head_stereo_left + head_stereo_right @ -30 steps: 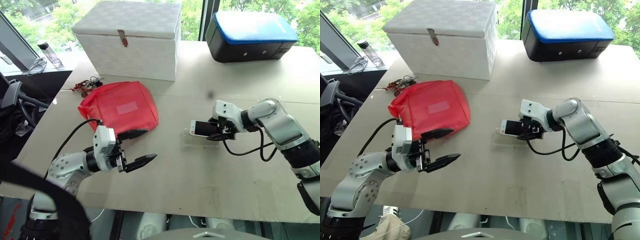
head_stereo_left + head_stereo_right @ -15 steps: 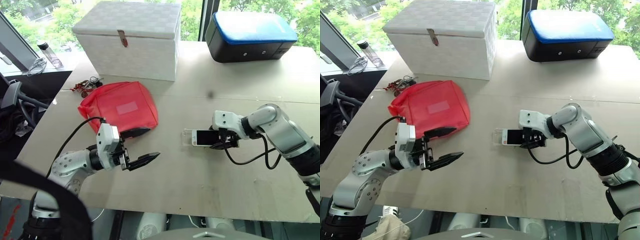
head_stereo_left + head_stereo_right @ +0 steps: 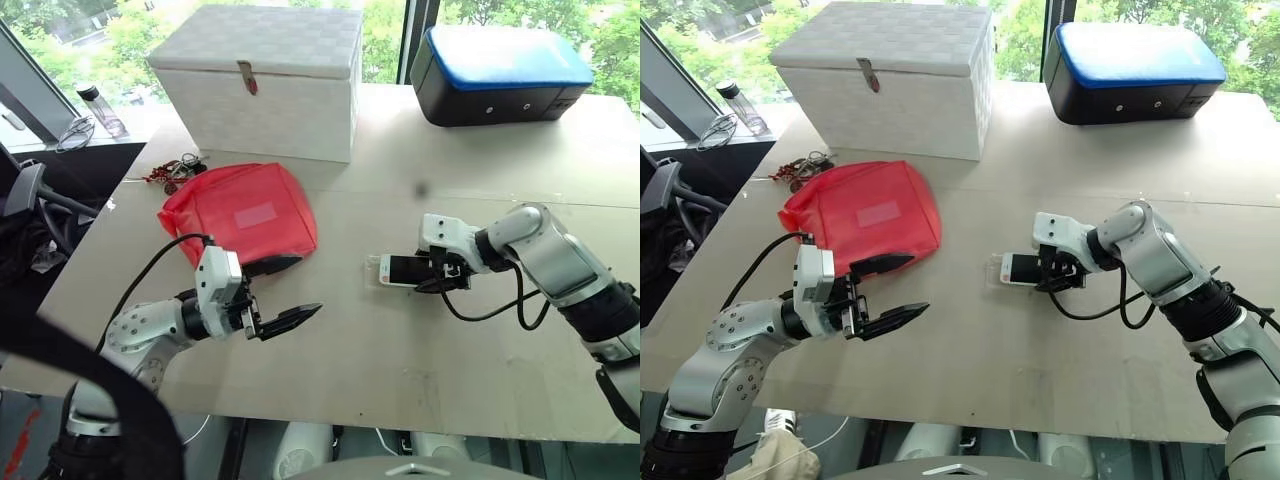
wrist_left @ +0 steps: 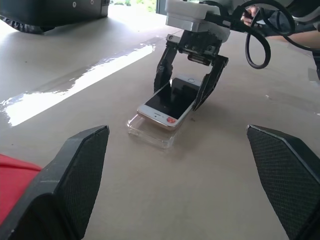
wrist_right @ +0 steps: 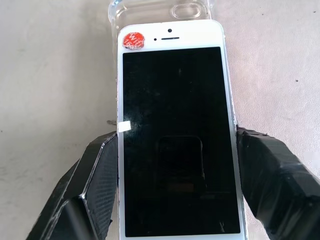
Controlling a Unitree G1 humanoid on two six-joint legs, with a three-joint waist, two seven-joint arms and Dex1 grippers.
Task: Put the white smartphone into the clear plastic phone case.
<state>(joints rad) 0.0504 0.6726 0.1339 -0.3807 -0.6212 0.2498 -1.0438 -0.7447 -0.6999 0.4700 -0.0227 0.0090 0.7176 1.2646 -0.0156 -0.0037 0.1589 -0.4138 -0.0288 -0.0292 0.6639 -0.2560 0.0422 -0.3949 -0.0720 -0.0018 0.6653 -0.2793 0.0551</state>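
Note:
The white smartphone point(image 5: 175, 140), dark screen up with a red sticker at its top corner, is held by its two long edges in my right gripper point(image 3: 437, 272), which is shut on it. Its far end lies tilted over the clear plastic phone case point(image 4: 150, 134), which rests on the table and sticks out past the phone's top point(image 5: 160, 10). The phone point(image 3: 402, 269) sits right of the table's middle. My left gripper point(image 3: 285, 293) hovers open near the front left, empty, pointing toward the phone from well away.
A red pouch point(image 3: 240, 215) lies just behind the left gripper. A white woven box point(image 3: 260, 75) and a black case with a blue lid point(image 3: 500, 70) stand at the back. Keys and cords point(image 3: 170, 172) and a bottle point(image 3: 100, 108) are at the far left.
The right gripper has hardly moved and still holds the phone over the clear case. The left gripper has stayed open and in place.

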